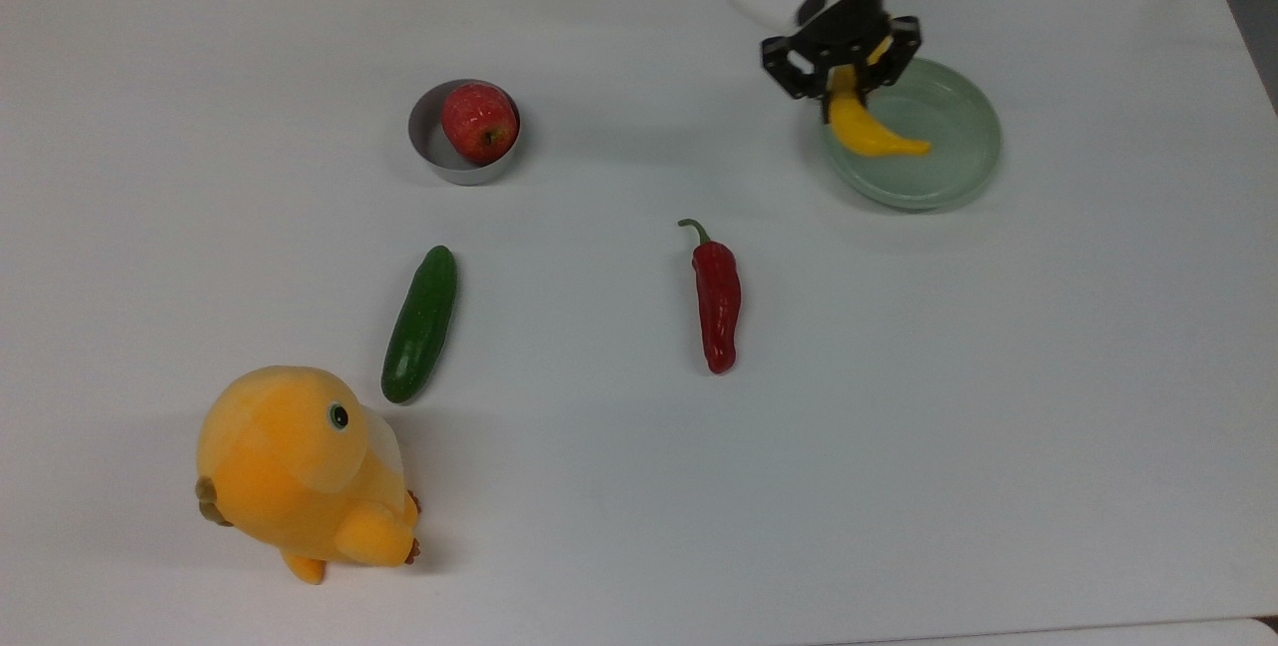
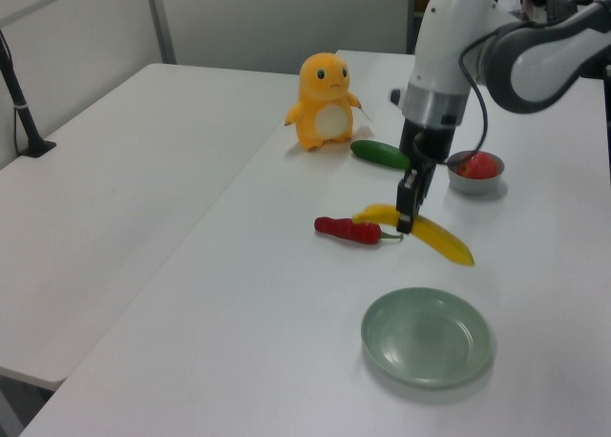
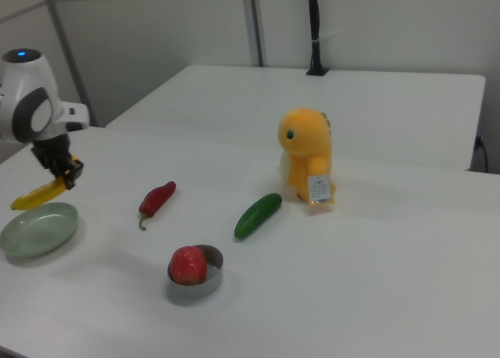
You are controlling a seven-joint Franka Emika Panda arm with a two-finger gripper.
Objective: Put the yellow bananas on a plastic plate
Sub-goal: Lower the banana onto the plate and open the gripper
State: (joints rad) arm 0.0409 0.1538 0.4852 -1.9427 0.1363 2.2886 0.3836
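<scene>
The yellow banana (image 1: 871, 130) (image 2: 430, 234) (image 3: 37, 194) hangs in the air, held near its middle by my gripper (image 1: 844, 77) (image 2: 408, 208) (image 3: 64, 173), which is shut on it. In the top view the banana overlaps the left part of the pale green plate (image 1: 949, 177). The left view shows it well above the plate (image 2: 426, 338) and a little beyond it. In the right view it hangs just above the plate (image 3: 37, 230).
A red chili pepper (image 1: 717, 297) lies mid-table, a green cucumber (image 1: 420, 323) farther to the top view's left. A grey bowl (image 1: 431, 152) holds a red apple (image 1: 480, 122). An orange plush toy (image 1: 300, 471) stands at the top view's lower left.
</scene>
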